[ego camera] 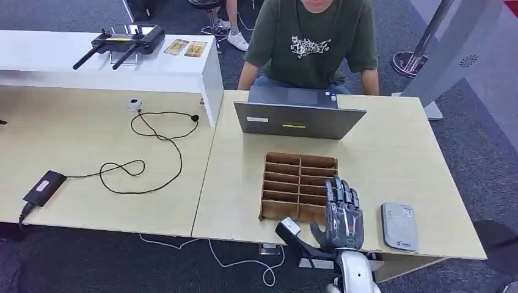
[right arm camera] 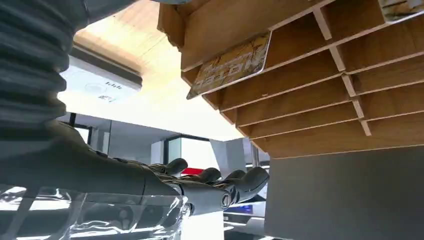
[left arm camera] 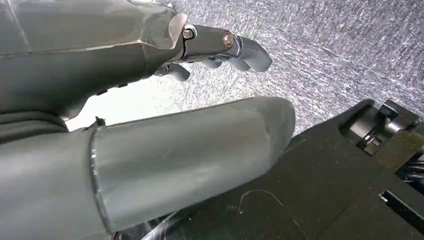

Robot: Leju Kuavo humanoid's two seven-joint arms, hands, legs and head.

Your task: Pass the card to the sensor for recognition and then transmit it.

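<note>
Card, printed yellow-brown, juts from a wooden rack slot beside the right robot hand, fingers spread, empty.

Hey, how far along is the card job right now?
Nothing looks done yet. A card sits in the wooden rack. The right hand hovers over the rack's near edge, holding nothing. Left: gripping the card, presenting it to the grey sensor, then handing it on.

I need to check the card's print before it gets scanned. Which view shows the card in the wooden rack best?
The right wrist view: the card sits close up in a slot of the wooden rack, printed face visible. In the head view the rack is seen from above and I cannot make out the card. The left wrist view faces the floor.
</note>
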